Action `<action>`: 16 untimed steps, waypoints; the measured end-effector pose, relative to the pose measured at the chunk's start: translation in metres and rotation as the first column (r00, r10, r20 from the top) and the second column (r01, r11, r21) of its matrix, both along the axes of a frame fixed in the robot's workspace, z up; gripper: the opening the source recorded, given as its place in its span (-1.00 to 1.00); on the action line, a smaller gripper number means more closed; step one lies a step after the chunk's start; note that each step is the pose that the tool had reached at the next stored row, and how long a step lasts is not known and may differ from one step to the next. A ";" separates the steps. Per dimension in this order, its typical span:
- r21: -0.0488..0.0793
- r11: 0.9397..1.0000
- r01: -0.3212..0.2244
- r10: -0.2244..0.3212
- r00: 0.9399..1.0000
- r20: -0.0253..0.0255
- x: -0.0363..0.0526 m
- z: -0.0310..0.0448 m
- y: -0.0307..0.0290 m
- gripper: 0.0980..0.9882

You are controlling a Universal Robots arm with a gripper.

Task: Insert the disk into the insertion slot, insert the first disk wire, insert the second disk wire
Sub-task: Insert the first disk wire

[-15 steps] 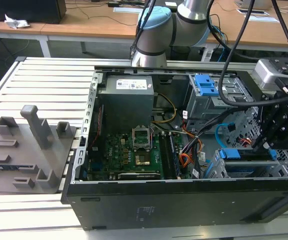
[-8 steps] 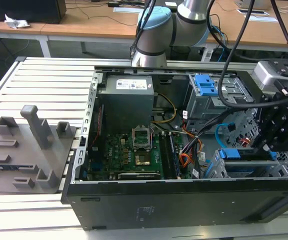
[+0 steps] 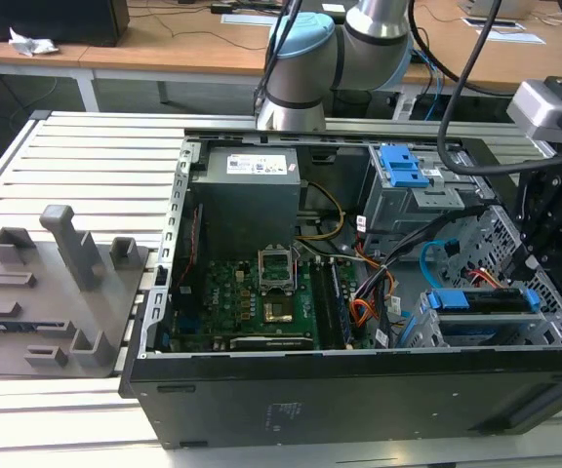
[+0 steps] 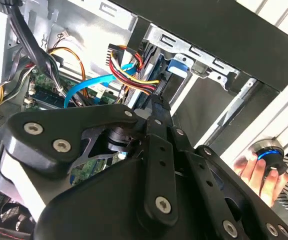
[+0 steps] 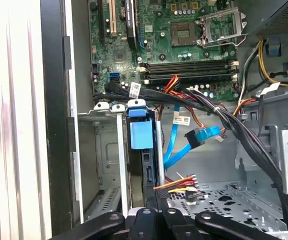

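Exterior view: the disk (image 3: 481, 300) sits in the insertion slot (image 3: 416, 331) at the exterior view's right, below the end effector (image 3: 527, 268). Second wrist view: the end effector (image 4: 156, 102) is narrow, beside red and yellow wires (image 4: 129, 70). First wrist view: the disk (image 5: 140, 135) stands edge-on in the insertion slot (image 5: 109, 165).

Black cables (image 5: 244, 140) beside insertion slot (image 5: 106, 150)
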State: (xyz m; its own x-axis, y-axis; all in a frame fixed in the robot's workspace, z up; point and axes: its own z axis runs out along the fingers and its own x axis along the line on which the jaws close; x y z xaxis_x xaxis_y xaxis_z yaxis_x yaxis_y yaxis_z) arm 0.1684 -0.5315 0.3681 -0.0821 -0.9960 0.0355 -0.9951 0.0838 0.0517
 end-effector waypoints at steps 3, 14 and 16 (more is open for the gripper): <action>0.000 1.000 0.000 0.000 1.000 0.000 0.0000 0.0023 0.0000 -0.98; 0.000 1.000 0.000 0.000 1.000 0.000 -0.0160 0.0025 0.0000 -0.98; 0.000 1.000 0.000 0.000 1.000 0.000 -0.0176 0.0025 0.0000 -0.98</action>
State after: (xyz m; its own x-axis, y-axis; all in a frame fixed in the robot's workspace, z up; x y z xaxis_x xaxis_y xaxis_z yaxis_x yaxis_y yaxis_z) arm 0.1508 -0.5315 0.3705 -0.0821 -0.9960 0.0355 -0.9951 0.0838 0.0518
